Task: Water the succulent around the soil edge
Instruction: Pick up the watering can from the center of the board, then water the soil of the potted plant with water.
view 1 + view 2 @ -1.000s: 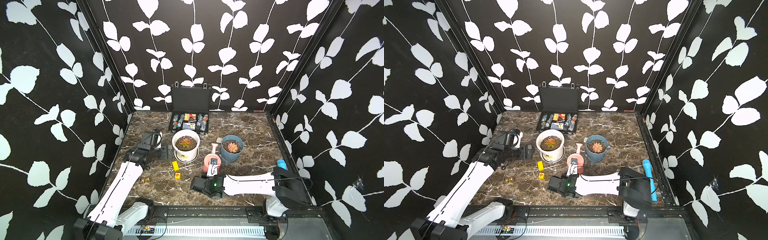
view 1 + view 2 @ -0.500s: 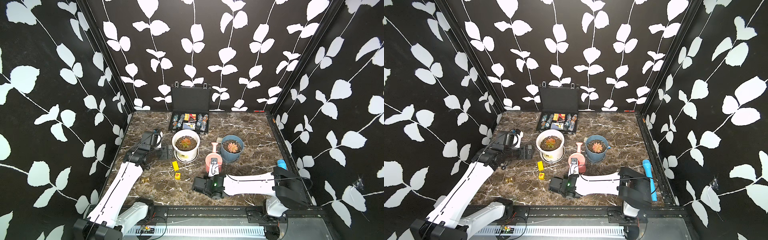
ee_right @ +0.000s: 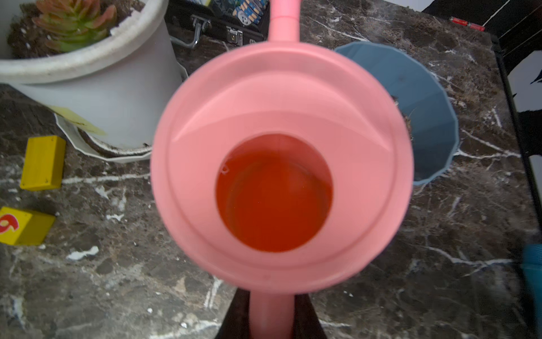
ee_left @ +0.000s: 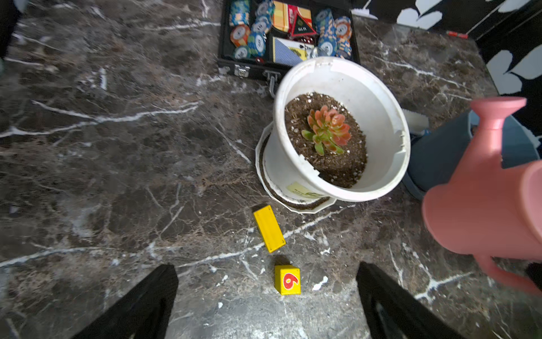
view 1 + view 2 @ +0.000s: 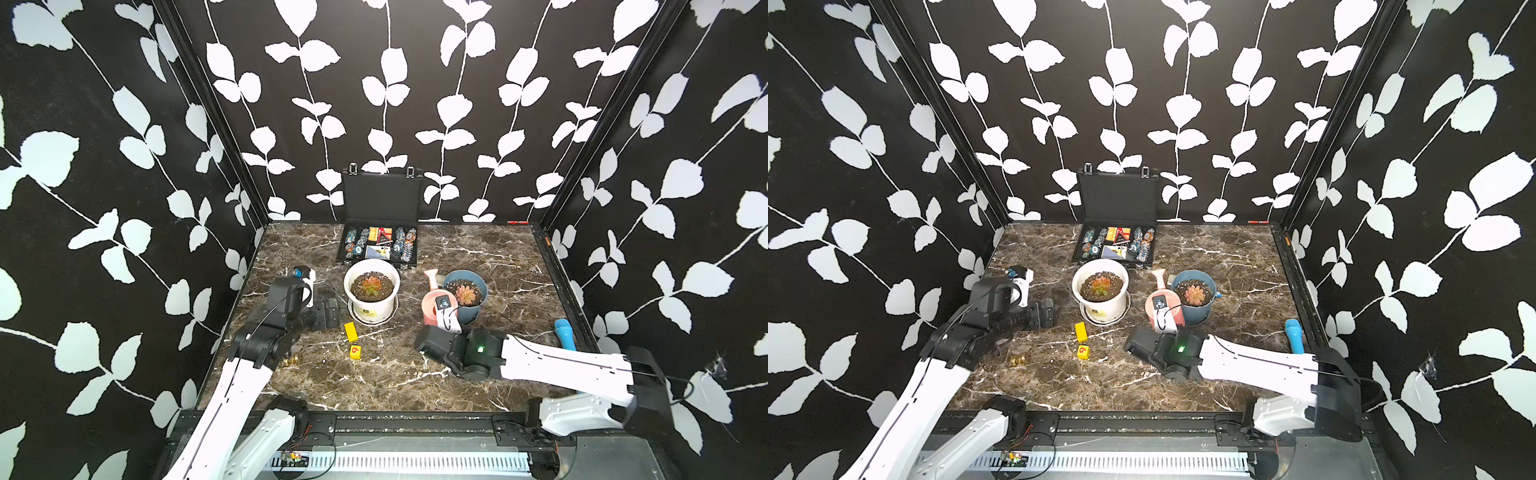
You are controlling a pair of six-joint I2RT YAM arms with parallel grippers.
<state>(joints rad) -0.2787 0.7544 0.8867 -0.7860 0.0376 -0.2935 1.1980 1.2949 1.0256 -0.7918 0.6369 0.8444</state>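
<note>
One change: the right gripper (image 3: 271, 318) has pinched shut on the handle of the round pink plastic watering can (image 3: 281, 123); a second ago its jaws stood slightly apart.
Second change: the can sits higher in both top views than half a second ago. It has probably been lifted off the brown marble tabletop (image 5: 478, 249), though its underside is hidden.
Can's place: to the right of the wide round white plastic pot (image 4: 390, 117), its spout not yet over the rim.
Succulent: the small spiky orange-and-green succulent (image 4: 327, 129) stands in the middle of that pot.
Soil edge: the soil edge (image 4: 347, 171), a ring of dark gritty soil just inside the pot's rim, shows no pooled water.
Left gripper: the left gripper (image 4: 267, 281) is spread wide and holds nothing, to the left of the pot.
Meaning: the grasp looks done. Carrying the spout over the rim, tilting and circling the ring remain.
</note>
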